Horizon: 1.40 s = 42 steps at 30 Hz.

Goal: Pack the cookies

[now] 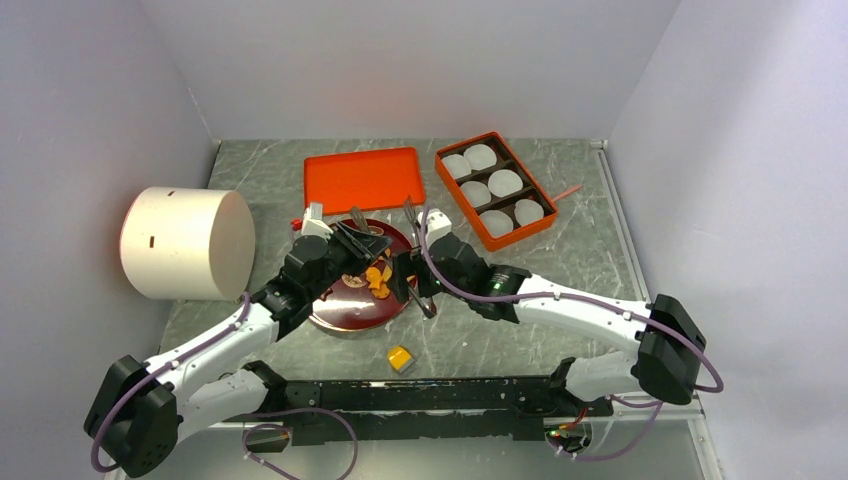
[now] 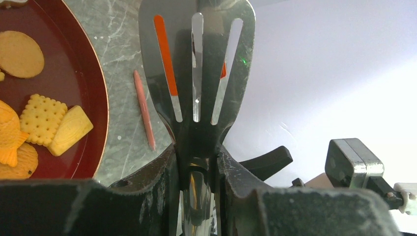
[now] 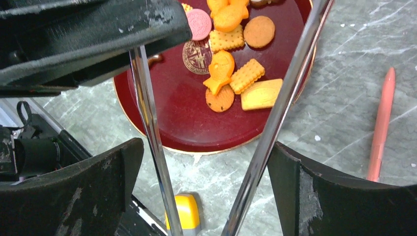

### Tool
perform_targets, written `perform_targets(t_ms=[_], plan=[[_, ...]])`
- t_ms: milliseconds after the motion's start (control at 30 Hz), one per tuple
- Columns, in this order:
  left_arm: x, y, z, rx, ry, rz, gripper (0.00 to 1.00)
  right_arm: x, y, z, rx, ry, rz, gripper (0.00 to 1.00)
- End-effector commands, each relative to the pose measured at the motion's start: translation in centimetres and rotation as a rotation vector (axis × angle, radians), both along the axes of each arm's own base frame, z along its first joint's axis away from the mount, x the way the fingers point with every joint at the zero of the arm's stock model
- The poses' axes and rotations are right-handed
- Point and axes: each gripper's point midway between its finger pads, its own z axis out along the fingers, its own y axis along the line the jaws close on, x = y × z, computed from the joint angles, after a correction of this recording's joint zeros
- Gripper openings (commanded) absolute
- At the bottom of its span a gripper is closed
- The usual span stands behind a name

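Observation:
The cookies (image 1: 377,278), orange and yellow with one pink and some brown, lie on a dark red plate (image 1: 340,310). In the right wrist view the cookies (image 3: 226,69) sit at the plate's (image 3: 187,123) far side. My left gripper (image 2: 196,157) is shut on one arm of a pair of metal tongs (image 2: 196,73), near its slotted tip, which is off the plate's (image 2: 74,64) rim, to the right of the cookies (image 2: 42,120). My right gripper (image 3: 204,147) holds the same tongs (image 3: 278,113). Its jaws stand wide and the tong arms are spread over the plate; the tips are out of sight in the right wrist view.
An orange box (image 1: 520,236) with white paper cups stands at the back right, a flat orange lid (image 1: 365,178) beside it. A white cylinder (image 1: 185,243) is at the left. A yellow cube (image 1: 400,358) lies in front of the plate. A pink stick (image 3: 381,123) lies on the table.

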Motion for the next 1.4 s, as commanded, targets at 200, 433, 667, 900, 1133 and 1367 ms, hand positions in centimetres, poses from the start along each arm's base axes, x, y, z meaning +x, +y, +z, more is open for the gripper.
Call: perform_targets(t_ms=[200,433,667,900,1133,1367], plan=[[-0.6,-0.5,2.2,-0.107,0.009,-0.024,0.15,2.4,1.9,2.9,0.063,-0.12,-0.025,0.97],[-0.6,-0.5,1.8,-0.087,0.025,-0.028,0.14,2.7,1.9,3.9,0.062,-0.148,-0.029,0.94],[-0.6,-0.4,1.2,-0.063,0.052,-0.023,0.14,2.6,1.9,4.2,0.048,-0.154,-0.013,0.91],[-0.6,-0.7,1.6,-0.073,0.053,-0.037,0.14,2.3,2.5,3.8,0.035,-0.147,0.031,0.87],[-0.6,-1.1,2.3,-0.087,0.051,-0.051,0.14,2.0,2.9,2.8,0.006,-0.135,0.069,0.86],[-0.6,-1.2,2.4,-0.082,0.054,-0.057,0.13,2.2,2.9,2.5,-0.024,-0.144,0.083,0.8]])
